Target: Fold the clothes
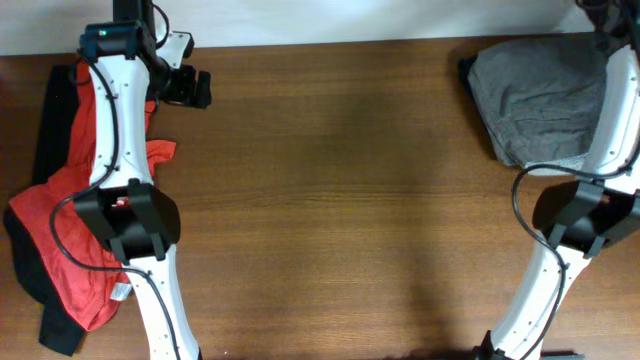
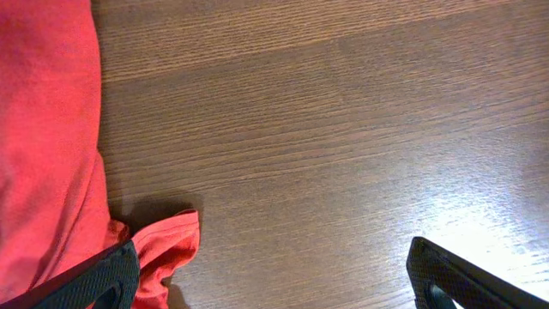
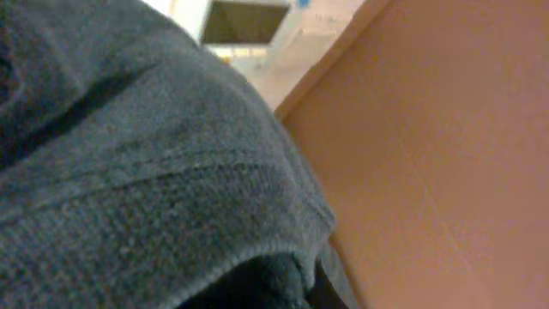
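Left arm (image 1: 112,120): I extend from the near side, bend at the black elbow (image 1: 130,215) and reach to the far left. My left jaws stand wide apart, with the two black fingers (image 2: 96,276) at opposite lower corners of the wrist view. Right arm (image 1: 622,110): I bend likewise and reach to the far right. My right jaws are closed.

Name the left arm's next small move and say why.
Probably shift the left gripper sideways over the red shirt and lower it to pinch the loose corner. Its jaws stand wide open over bare table, holding nothing, and the cloth lies just beside them.
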Robot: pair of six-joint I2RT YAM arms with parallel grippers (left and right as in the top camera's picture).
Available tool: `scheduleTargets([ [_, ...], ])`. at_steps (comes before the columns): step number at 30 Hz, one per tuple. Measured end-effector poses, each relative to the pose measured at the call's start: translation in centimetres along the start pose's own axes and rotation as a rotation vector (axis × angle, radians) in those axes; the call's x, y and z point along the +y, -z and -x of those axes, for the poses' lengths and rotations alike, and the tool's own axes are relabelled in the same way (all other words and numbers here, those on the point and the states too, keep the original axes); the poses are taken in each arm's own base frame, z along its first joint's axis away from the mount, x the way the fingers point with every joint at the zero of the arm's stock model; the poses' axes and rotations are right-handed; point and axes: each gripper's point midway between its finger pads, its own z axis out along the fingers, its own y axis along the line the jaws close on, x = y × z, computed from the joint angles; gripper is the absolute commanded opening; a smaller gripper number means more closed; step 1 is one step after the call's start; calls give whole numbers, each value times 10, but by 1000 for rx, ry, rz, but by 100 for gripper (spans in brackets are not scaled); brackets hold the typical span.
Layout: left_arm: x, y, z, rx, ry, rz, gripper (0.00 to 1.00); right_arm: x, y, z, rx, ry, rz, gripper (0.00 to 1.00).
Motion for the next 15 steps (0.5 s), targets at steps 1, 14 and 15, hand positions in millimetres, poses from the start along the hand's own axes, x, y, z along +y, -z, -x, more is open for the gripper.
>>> scheduleTargets([
  [1,0,-2,0,3,1,-1,99,-1,-9,-5,9,0,-4,4],
  [14,0,-3,4,-14,19,1,99,45,-76,-75,171,53,103,4],
  [15,0,-3,5,-17,19,0,99,52,-74,-75,178,56,118,4],
])
